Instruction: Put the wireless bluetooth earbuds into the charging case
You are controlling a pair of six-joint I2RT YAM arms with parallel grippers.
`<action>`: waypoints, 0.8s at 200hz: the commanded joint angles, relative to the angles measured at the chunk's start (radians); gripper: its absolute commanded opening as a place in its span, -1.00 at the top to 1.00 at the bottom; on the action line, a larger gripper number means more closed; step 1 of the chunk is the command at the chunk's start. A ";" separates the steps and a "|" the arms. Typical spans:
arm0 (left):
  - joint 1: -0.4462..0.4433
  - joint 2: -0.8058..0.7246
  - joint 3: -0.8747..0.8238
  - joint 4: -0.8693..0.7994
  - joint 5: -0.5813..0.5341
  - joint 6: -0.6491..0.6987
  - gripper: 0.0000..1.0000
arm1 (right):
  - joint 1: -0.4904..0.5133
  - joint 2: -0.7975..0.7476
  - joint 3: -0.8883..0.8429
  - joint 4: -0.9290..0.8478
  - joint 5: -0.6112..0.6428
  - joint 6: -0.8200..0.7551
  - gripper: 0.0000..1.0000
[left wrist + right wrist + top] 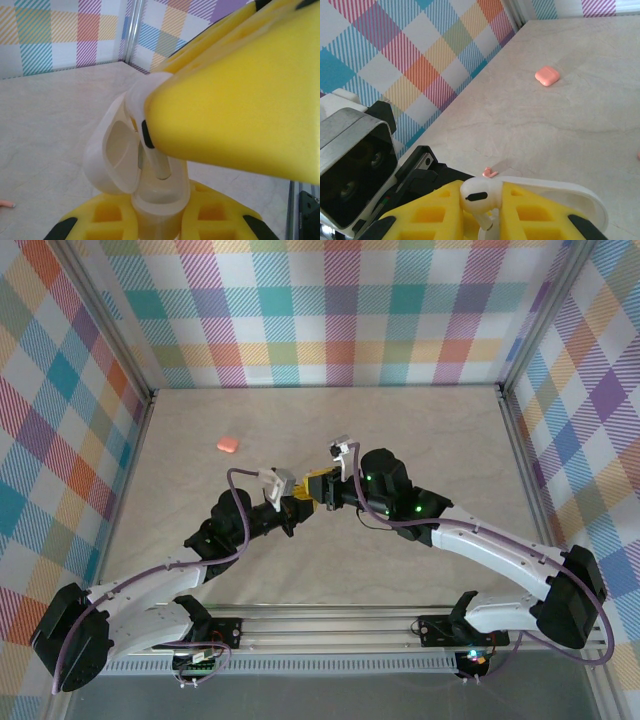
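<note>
A pale, marble-veined surface lies under soft, even light. Plaid walls striped in pink, teal, orange, yellow and purple rise on its left, far and right sides. Silver metal posts stand at its far corners. A slotted metal rail runs along its near edge.

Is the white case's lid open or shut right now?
Open: the lid stands hinged aside from the white case, its hollow inside showing.

The walls are pastel plaid in pink, teal, orange, purple and yellow. The table is pale beige, faintly marbled. Far left lies a salmon-pink case. The jaws are yellow with black patches. They hold a glossy white earbud and a white case. A pink earbud lies nearby.
</note>
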 commanded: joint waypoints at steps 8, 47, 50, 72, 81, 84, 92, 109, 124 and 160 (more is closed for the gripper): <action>-0.016 -0.028 0.029 0.039 -0.015 0.002 1.00 | 0.001 -0.035 0.013 0.010 0.004 0.057 0.58; -0.016 -0.035 0.025 0.031 -0.024 0.005 1.00 | 0.001 -0.056 0.014 0.013 0.021 0.090 0.58; -0.016 -0.035 0.025 0.032 -0.025 0.006 1.00 | 0.001 -0.058 0.015 0.014 0.022 0.090 0.58; -0.015 -0.038 0.024 0.035 -0.029 0.001 1.00 | 0.001 -0.063 0.014 0.026 0.021 0.095 0.58; -0.015 -0.038 0.023 0.036 -0.030 -0.001 1.00 | 0.001 -0.068 0.006 0.039 0.021 0.099 0.58; -0.015 -0.039 0.023 0.036 -0.030 -0.002 1.00 | 0.001 -0.068 0.002 0.044 0.022 0.101 0.58; -0.014 -0.039 0.026 0.037 -0.033 -0.004 1.00 | 0.001 -0.074 -0.011 0.066 0.026 0.109 0.60; -0.016 -0.041 0.028 0.039 -0.043 -0.008 1.00 | 0.014 -0.090 -0.047 0.131 0.057 0.123 0.65; -0.018 -0.041 0.032 0.039 -0.053 -0.012 1.00 | 0.046 -0.102 -0.082 0.203 0.118 0.097 0.67; -0.029 -0.047 0.043 0.019 -0.080 -0.021 1.00 | 0.097 -0.085 -0.110 0.299 0.214 0.042 0.67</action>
